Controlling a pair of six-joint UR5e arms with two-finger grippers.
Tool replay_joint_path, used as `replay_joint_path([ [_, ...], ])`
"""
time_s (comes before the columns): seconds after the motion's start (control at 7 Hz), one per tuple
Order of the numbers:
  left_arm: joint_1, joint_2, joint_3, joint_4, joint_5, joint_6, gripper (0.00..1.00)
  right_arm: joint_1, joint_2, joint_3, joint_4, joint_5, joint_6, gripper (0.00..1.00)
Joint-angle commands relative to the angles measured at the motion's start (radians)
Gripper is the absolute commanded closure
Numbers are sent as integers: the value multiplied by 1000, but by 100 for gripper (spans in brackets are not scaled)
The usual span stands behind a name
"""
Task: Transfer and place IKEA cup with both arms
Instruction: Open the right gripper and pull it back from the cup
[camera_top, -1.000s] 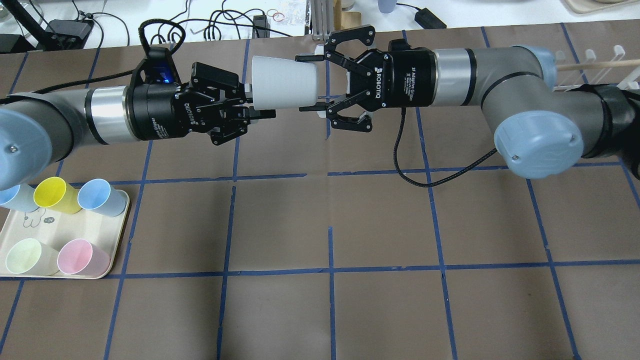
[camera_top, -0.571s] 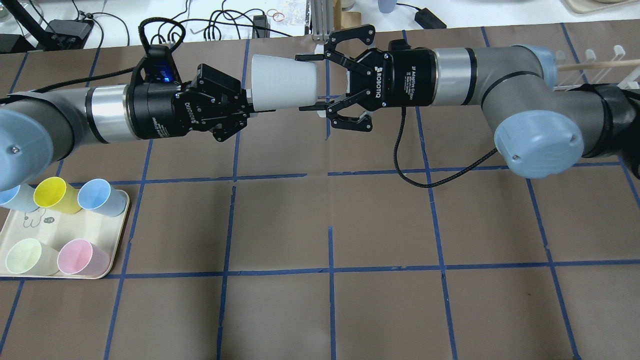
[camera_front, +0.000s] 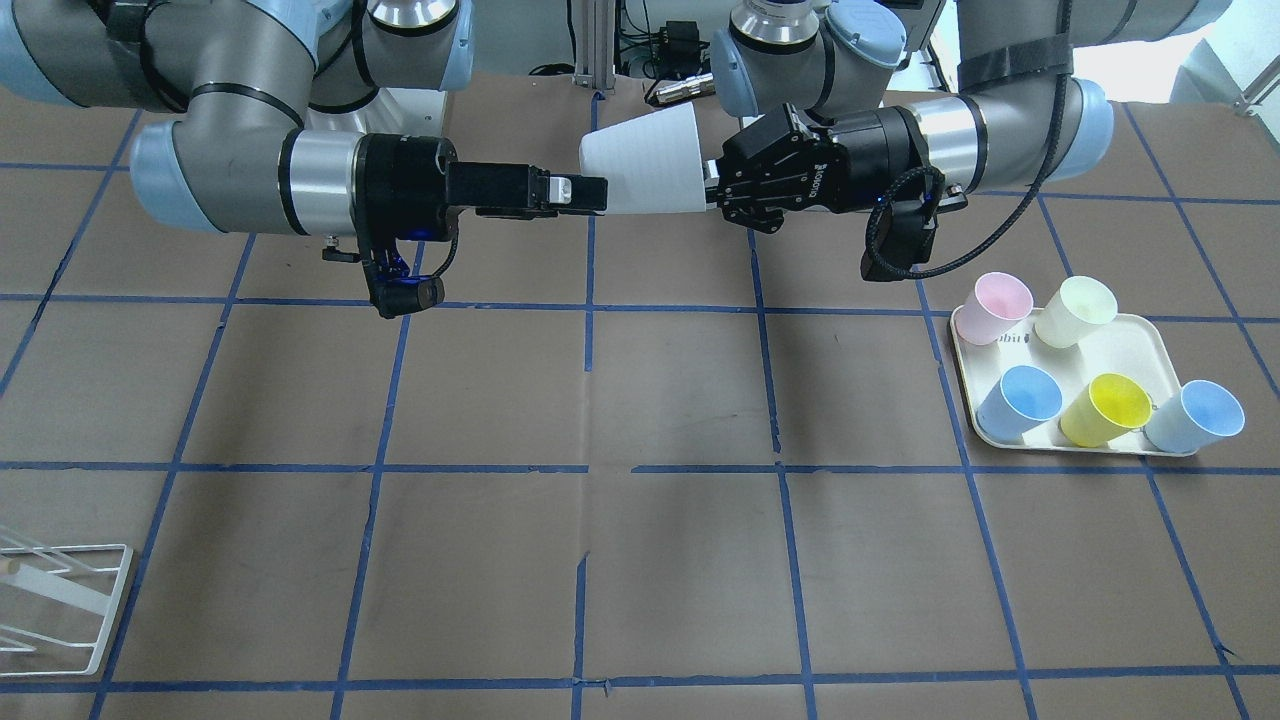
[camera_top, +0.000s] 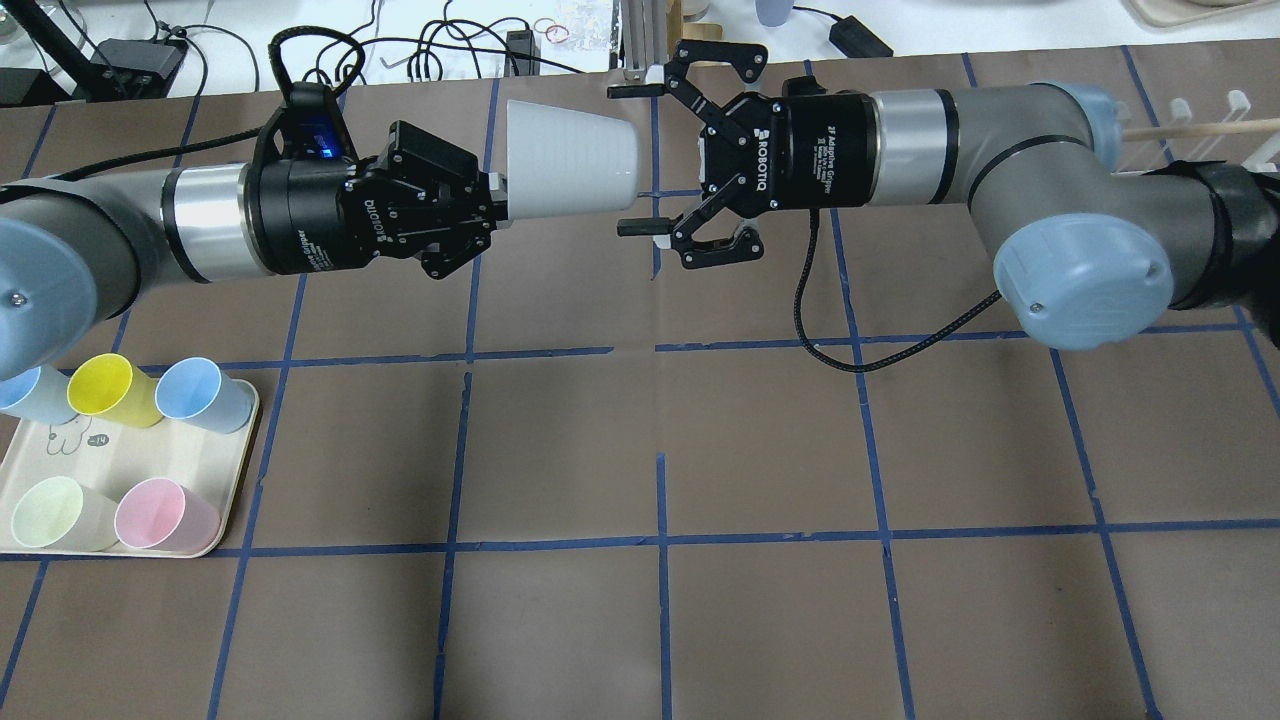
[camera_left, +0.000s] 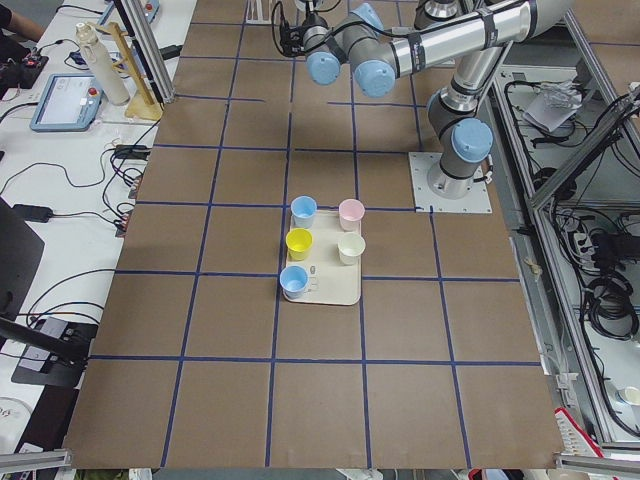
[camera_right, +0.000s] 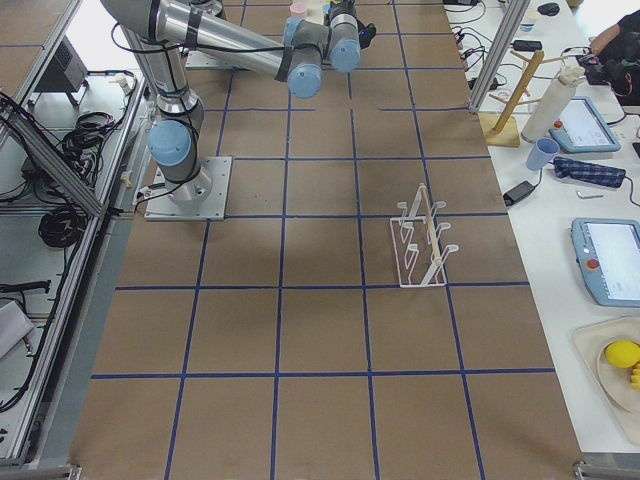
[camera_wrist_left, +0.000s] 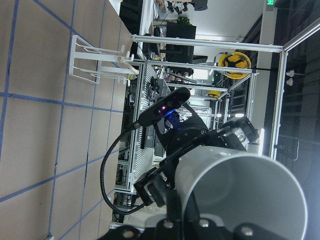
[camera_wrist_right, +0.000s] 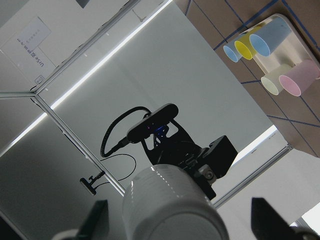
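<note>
The pale-grey IKEA cup (camera_top: 570, 160) lies sideways in the air over the far middle of the table, its wide rim toward my left arm. My left gripper (camera_top: 497, 205) is shut on the cup's rim and it also shows in the front view (camera_front: 708, 185). My right gripper (camera_top: 616, 160) is open, its fingers spread on the far and near sides of the cup's narrow base end without touching it. In the front view the cup (camera_front: 645, 160) hangs between both grippers, with the right gripper (camera_front: 585, 195) seen edge-on. The right wrist view shows the cup's base (camera_wrist_right: 170, 205) close up.
A cream tray (camera_top: 100, 470) at the near left holds several coloured cups: light-blue, yellow, pale green and pink. A white wire rack (camera_top: 1200, 120) with a wooden dowel stands at the far right. Cables and devices lie beyond the table's far edge.
My left gripper closed on the cup's rim. My right gripper's fingers then spread wide off the cup's base and let it go. The cup shifted slightly.
</note>
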Motion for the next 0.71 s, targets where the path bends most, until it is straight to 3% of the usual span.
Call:
replay_joint_path([
  [0.0, 9, 14, 7, 2, 39, -20, 100, -41, 0, -8, -15, -4, 19, 0],
  [0.14, 23, 17, 13, 2, 180, -20, 100, -138, -1, -15, -15, -30, 21, 0],
  [0.29, 74, 20, 23, 3, 306, -20, 100, -245, -14, -26, -15, -147, 18, 0],
  [0.43, 122, 35, 29, 5, 441, -18, 100, -257, -30, -40, -15, -264, 18, 0],
  [0.57, 165, 47, 29, 27, 590, -17, 100, -260, -47, -69, -13, -476, 16, 0],
])
